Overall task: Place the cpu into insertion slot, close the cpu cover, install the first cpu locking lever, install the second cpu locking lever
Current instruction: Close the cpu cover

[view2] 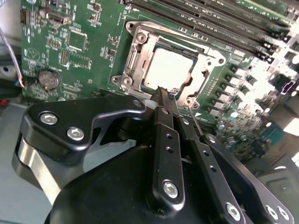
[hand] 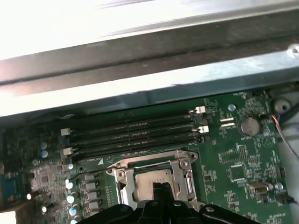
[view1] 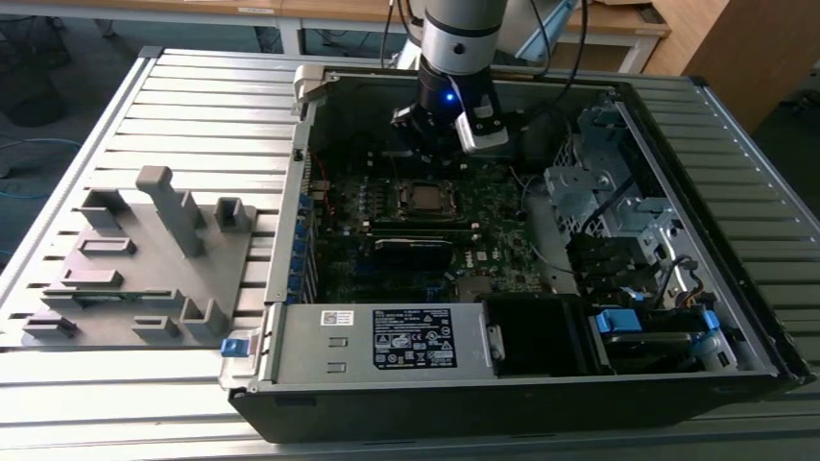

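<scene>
The cpu [view2: 170,70], a light, stiff, fragile chip best gripped by its edges, lies flat in the insertion slot [view2: 127,80] on the green motherboard [view2: 42,51], apparently framed by the cpu cover [view2: 140,46]. The pincer [view2: 164,93], pinched together and empty, hovers at the socket's edge.

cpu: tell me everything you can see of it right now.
The cpu is a small flat square chip with a pale, dull metal top. It lies flat in the insertion slot on the green motherboard, next to the long memory sticks. The silver cpu cover frames its edges. The gripper hangs over one edge, fingers together; contact cannot be told.
</scene>
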Controlling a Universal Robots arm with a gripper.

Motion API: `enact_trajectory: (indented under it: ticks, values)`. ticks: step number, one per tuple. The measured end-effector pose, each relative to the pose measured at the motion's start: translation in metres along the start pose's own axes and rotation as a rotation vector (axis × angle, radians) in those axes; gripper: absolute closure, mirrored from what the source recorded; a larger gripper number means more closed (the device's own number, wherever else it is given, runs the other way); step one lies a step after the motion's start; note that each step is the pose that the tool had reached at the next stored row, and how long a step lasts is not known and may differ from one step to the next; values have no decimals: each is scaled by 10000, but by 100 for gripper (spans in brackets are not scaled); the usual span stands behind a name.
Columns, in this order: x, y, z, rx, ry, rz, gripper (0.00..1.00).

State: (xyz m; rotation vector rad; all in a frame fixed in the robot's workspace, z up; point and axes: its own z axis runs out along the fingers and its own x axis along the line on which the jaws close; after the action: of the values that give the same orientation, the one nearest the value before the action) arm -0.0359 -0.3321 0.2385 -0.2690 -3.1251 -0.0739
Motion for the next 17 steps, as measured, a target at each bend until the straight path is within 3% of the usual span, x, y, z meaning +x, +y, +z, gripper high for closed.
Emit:
enact_trajectory:
  ticks: [10, 17]
  values:
    - [0, 0, 5, 8, 61, -1292, 90]
    - [-1, 0, 10, 6, 55, -1335, 90]
